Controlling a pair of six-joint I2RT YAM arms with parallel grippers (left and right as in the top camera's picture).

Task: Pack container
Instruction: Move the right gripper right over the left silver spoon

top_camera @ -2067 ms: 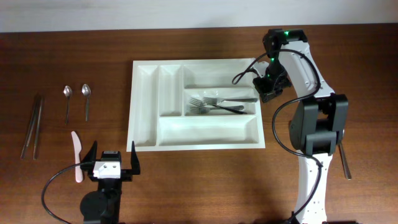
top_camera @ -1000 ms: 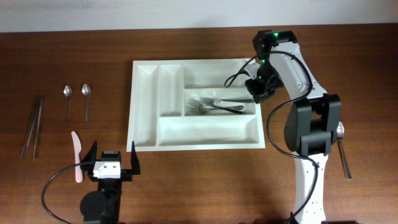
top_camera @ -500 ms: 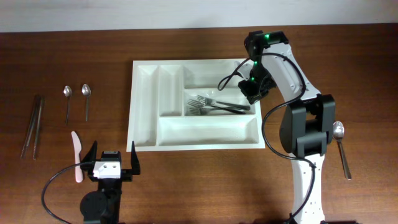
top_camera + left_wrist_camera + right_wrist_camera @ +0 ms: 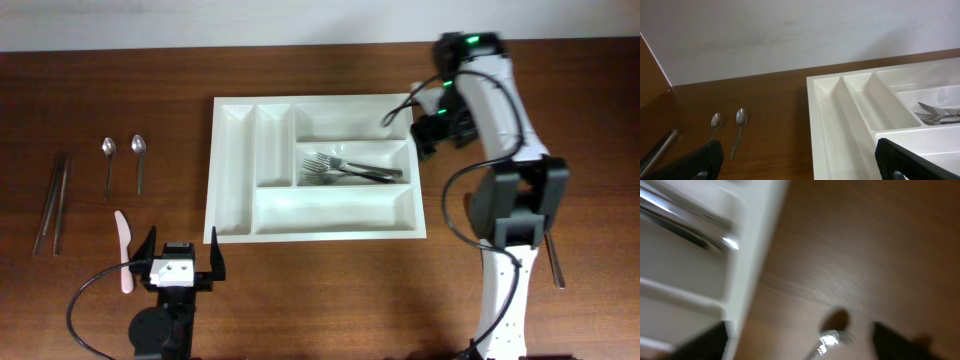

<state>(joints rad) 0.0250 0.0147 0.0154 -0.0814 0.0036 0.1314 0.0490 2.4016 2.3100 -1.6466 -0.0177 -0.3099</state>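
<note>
Container (image 4: 335, 212) sits mid-desk (image 4: 300, 290), long side across. Forks (image 4: 345, 170) lie in its middle long compartment. Right gripper (image 4: 432, 135) is just off the tray's right edge, jaws apart, empty. Left gripper (image 4: 181, 248) is near the front-left corner, jaws wide, empty. Two spoons (image 4: 139, 163) lie further left.

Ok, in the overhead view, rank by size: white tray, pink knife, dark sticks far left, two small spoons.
1. White tray.
2. Dark sticks, the longest of the rest.
3. Pink knife, shorter though broader.
4. Left spoon and right spoon: they look alike, so no order between them.
</note>
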